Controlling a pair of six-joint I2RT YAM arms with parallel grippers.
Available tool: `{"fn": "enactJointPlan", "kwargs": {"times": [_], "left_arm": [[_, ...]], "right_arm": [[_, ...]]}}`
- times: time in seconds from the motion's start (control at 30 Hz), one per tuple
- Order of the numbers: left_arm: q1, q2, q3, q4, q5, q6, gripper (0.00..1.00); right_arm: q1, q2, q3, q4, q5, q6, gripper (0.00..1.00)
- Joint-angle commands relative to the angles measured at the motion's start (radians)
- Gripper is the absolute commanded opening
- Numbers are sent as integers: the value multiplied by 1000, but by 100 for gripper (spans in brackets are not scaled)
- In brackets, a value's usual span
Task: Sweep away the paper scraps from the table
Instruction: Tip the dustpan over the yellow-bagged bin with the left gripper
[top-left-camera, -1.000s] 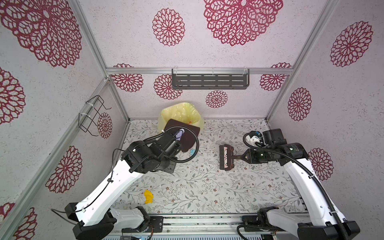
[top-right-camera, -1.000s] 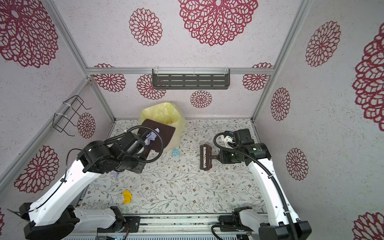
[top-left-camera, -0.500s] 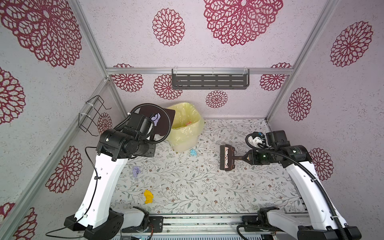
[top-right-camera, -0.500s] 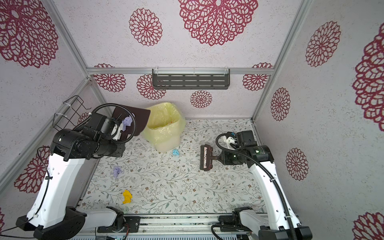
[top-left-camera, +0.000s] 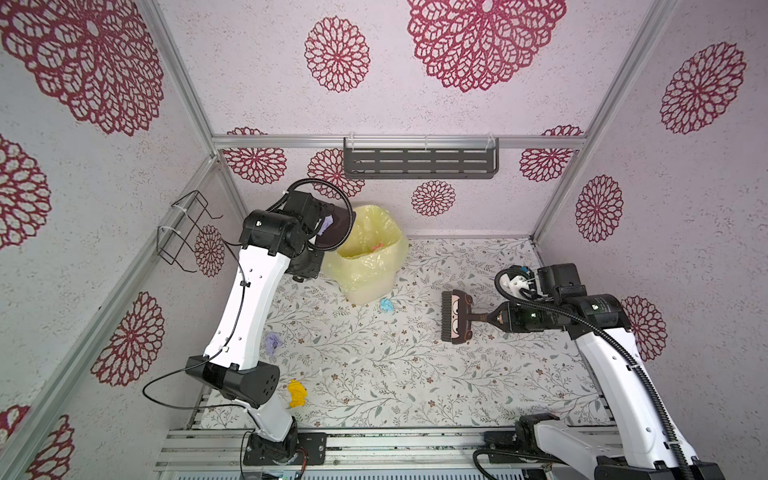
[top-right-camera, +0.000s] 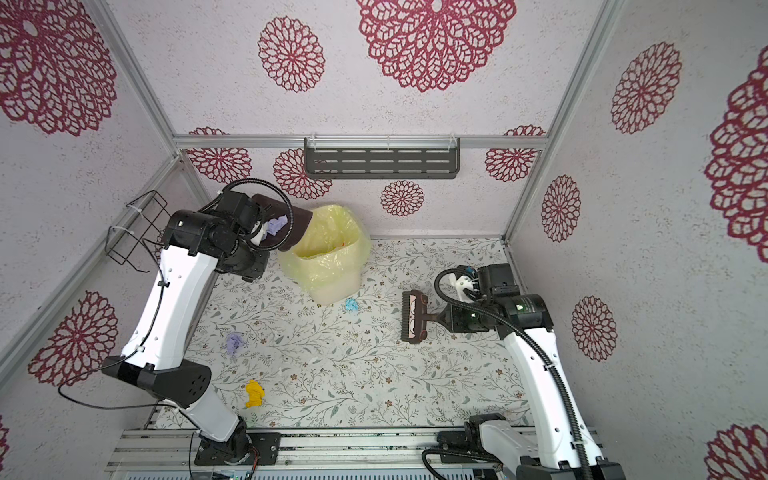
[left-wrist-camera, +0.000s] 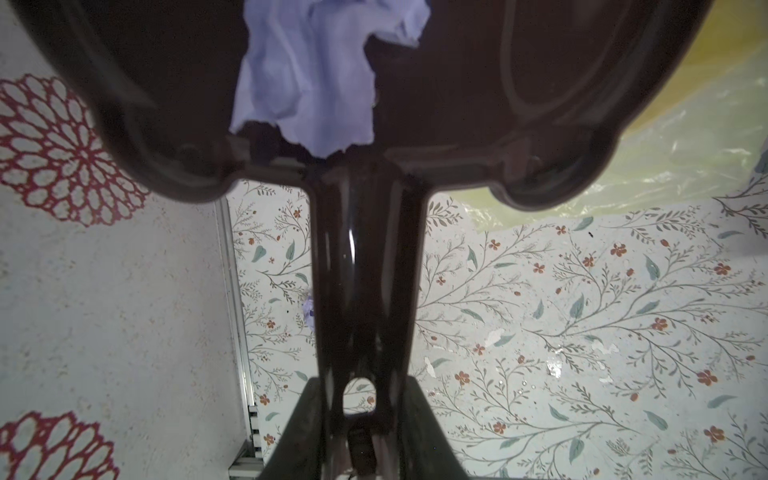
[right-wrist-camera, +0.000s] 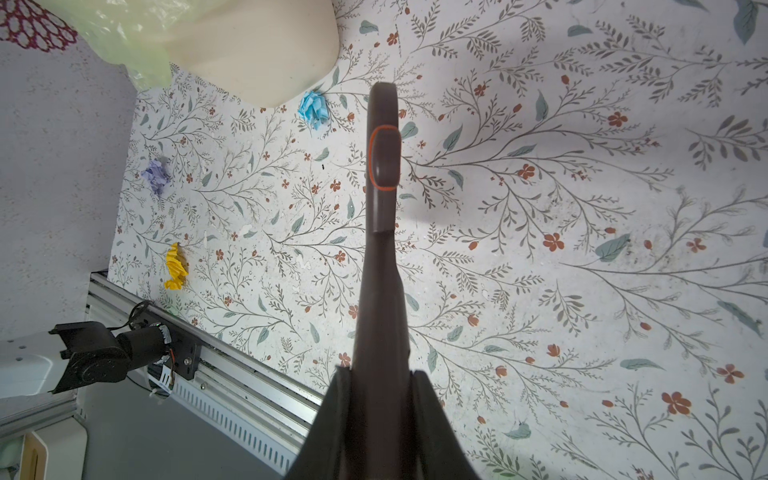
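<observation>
My left claw (left-wrist-camera: 360, 399) pinches the dustpan (top-right-camera: 297, 226), held up by the yellow bin (top-left-camera: 365, 270) at the far left. A lilac wad (left-wrist-camera: 316, 75) sits in the pan and a pink bit (top-left-camera: 376, 246) in the bin. My right claw (right-wrist-camera: 380, 386) pinches the brush (top-left-camera: 455, 318). A blue scrap (top-left-camera: 386, 305), a purple scrap (top-left-camera: 273, 341) and a yellow scrap (top-left-camera: 296, 392) lie on the table (top-left-camera: 415, 374).

Overhead stereo pair, wrist views facing down onto table (right-wrist-camera: 582, 208)

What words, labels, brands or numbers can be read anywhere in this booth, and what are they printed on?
No text here can be read for certain.
Gold marking on the brush handle: too small to read.
Pale mark on the right arm's black joint: too small to read.
White tag by the front rail: blurred.
Dustpan and bin bag: no lettering seen.
</observation>
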Motion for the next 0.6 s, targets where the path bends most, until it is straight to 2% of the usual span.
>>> {"fn": "enactJointPlan", "kwargs": {"times": [0.0,0.1,0.57], "left_arm": [[-8,29,52,-2,-107,65,0],[-28,62,45,2,-179,114,0],[-100,129,61,81,-356,330,0]], "right_arm": [[-9,-25,4,0,-39,-22,0],[-11,-27,-1,-2,-46,-22,0],[-12,-36,-3,-8,-71,-3,0]]}}
